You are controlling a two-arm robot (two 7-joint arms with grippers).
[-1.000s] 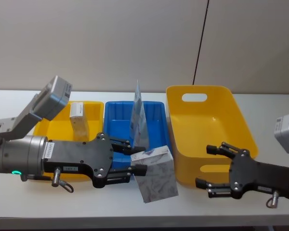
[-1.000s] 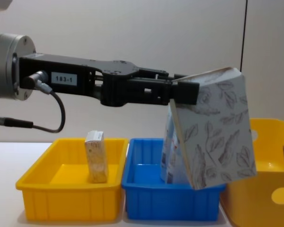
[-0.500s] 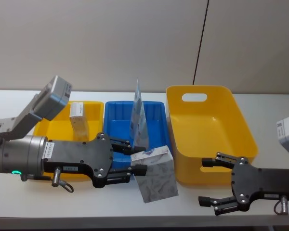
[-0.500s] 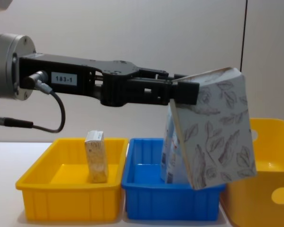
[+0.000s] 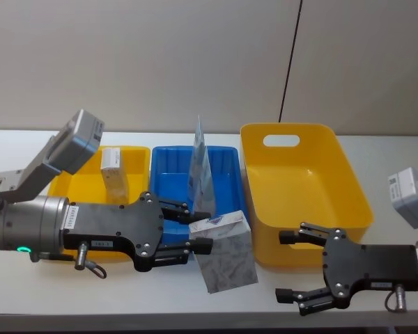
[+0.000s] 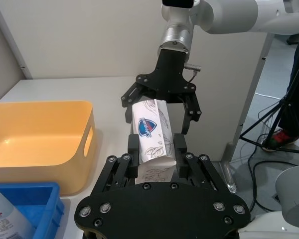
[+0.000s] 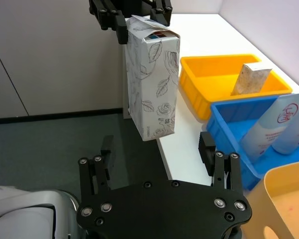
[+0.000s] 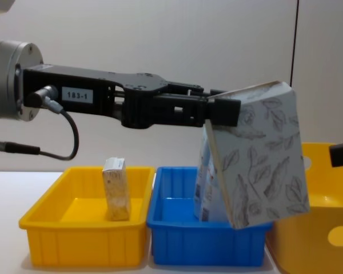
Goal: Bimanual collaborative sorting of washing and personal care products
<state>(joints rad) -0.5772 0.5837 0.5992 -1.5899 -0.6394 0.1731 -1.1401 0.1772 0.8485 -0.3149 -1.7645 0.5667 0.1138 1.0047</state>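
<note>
— What has the left tool (image 5: 197, 226) got?
— It is clamped on a leaf-print carton (image 5: 225, 254), gripping the top end. The carton hangs tilted past the fingertips, held up off the surface (image 5: 397, 146)

— And what sits behind that tool?
— Just beyond its fingers is a blue tray (image 5: 226, 163) with a pale-blue pouch (image 5: 200, 170) standing upright inside. Farther out on the tool's left is a yellow tray (image 5: 80, 184), and a second carton (image 5: 113, 174) stands in it

— Where is the right tool (image 5: 285, 266)?
— High over the near edge of the surface, with its fingers spread wide and nothing between them. They point across at the held carton, which is near but apart from them. Just behind this tool is a big yellow basket (image 5: 299, 202)

— Does the carton touch the blue tray?
— From the chest view its lower corner overlaps the tray's rim, but I cannot tell whether they meet
</note>
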